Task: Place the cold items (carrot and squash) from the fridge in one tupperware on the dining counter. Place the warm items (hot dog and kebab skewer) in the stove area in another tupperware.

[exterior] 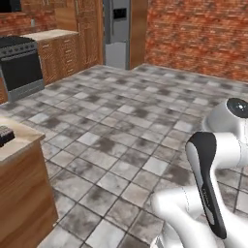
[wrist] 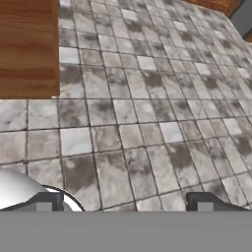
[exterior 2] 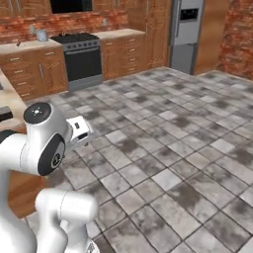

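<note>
Here, in the left base view, one wood-sided counter (exterior: 22, 193) fills the lower left, one black-fronted stove (exterior: 19, 65) stands upper left, one grey steel fridge (exterior: 116, 31) top centre. In the hand view, the end effector (wrist: 125, 204) gapes wide and empty over the grey tiled floor (wrist: 147, 123).

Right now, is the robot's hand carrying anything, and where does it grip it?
Nothing is held: the hand is open, with only tiled floor between its fingertips.

Grey tiled floor (exterior: 121, 126), wooden counter (exterior: 22, 193) standing on it, dark object (exterior: 5, 135) on top
</note>
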Available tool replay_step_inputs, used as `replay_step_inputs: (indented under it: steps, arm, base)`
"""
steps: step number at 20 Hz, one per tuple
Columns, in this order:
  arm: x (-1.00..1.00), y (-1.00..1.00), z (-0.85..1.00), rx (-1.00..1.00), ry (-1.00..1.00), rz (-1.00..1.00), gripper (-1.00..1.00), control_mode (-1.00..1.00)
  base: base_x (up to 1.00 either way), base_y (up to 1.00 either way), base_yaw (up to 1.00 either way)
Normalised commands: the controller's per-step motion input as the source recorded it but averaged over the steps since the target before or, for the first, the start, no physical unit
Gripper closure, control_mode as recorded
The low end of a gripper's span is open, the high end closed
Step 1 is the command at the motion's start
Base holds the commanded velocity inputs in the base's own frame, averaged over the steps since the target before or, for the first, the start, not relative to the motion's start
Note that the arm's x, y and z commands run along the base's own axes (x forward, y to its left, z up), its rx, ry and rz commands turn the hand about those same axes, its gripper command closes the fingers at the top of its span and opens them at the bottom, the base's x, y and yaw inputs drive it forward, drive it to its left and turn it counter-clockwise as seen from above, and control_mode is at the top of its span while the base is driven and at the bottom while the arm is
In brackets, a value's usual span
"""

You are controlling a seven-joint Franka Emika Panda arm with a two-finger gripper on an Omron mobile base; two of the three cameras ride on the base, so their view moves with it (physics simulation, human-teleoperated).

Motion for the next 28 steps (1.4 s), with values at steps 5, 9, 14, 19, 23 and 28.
replay_step_inputs:
  steps: [5,9,14,19,23,28]
  arm:
    - [0.0,0.0,0.0,0.0,0.0,0.0,-1.0,1.0]
    - [0.0,0.0,0.0,0.0,0.0,0.0,-1.0,1.0]
    - [0.0,0.0,0.0,0.0,0.0,0.0,-1.0,1.0]
    - [0.0,0.0,0.0,0.0,0.0,0.0,-1.0,1.0]
    - [0.0,0.0,0.0,0.0,0.0,0.0,-1.0,1.0]
    - [0.0,0.0,0.0,0.0,0.0,0.0,-1.0,1.0]
  base:
    - [1.0,-0.24,0.53]
    - [1.0,-0.34,0.43]
    - [1.0,-0.32,0.35]
    - [1.0,-0.37,0.29]
    - [1.0,-0.24,0.26]
    - [1.0,-0.26,0.23]
